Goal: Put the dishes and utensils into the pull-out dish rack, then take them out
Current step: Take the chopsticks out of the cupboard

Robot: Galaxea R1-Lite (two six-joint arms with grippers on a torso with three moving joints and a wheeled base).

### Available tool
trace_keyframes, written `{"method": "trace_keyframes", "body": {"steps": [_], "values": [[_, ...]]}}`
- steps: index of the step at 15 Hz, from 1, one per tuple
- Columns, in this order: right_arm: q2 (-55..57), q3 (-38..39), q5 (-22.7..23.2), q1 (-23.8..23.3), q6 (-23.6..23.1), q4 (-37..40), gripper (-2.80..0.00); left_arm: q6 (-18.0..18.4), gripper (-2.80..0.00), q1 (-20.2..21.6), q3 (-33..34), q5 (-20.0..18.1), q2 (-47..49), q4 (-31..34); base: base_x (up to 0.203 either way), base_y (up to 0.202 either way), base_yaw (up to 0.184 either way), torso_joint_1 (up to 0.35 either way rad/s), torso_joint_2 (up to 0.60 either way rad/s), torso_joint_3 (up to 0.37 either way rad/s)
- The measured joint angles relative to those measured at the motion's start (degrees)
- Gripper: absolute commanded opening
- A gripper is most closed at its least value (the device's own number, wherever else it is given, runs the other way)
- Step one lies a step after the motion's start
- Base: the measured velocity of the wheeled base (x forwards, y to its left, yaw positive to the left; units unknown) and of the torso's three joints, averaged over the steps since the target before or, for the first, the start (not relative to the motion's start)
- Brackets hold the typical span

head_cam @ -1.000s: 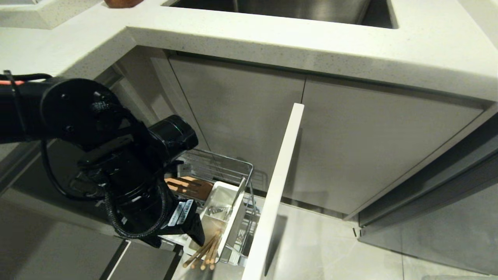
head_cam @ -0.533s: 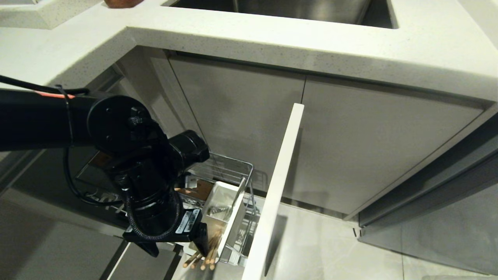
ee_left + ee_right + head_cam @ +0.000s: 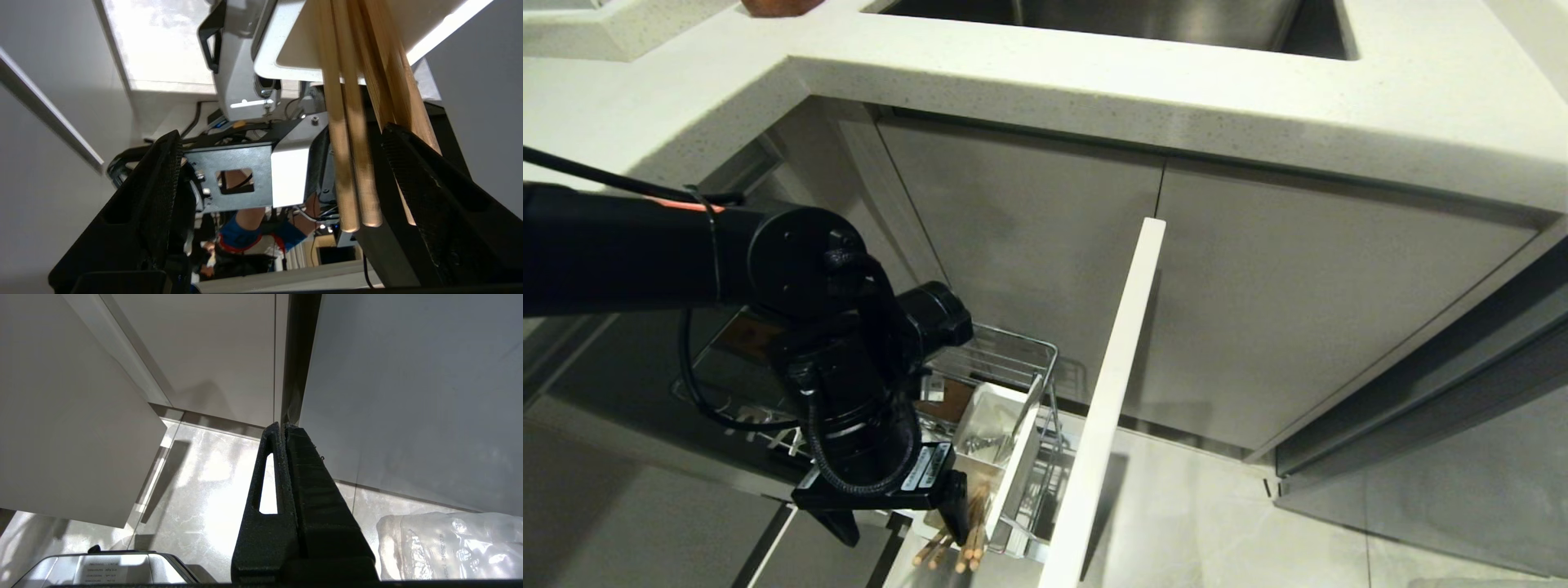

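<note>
Beside the caddy (image 3: 995, 457), left pincer (image 3: 282, 163) has spread wide around the chopsticks (image 3: 351, 134).

Before me stood a thick speckled off-white stone countertop (image 3: 1094, 90), its corner jutting toward my left. Set into it at the far edge was a brushed steel sink basin (image 3: 1143, 20). Under the counter ran flat matte grey cabinet doors (image 3: 1307, 302), with a thin vertical seam between two of them. To my right a darker grey panel (image 3: 1462, 392) angled away. The floor was glossy pale grey marble-look tile (image 3: 1217, 523), bright with reflected overhead light. A crumpled clear plastic bag (image 3: 453, 547) lay on those tiles near the cabinet base.
</note>
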Motion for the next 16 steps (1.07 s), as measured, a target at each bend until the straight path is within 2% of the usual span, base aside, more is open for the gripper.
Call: {"method": "trace_keyframes", "body": {"steps": [11, 16], "values": [[0.00, 0.00, 0.00, 0.02, 0.02, 0.00, -2.80, 0.37, 0.00, 3.15, -3.82, 0.75, 3.10, 5.46, 0.000, 0.000, 0.000, 0.000, 0.00, 0.000], [0.00, 0.00, 0.00, 0.00, 0.00, 0.00, -2.80, 2.01, 0.00, 2.49, -5.12, -1.75, 4.12, 10.82, 0.000, 0.000, 0.000, 0.000, 0.00, 0.000]]}}
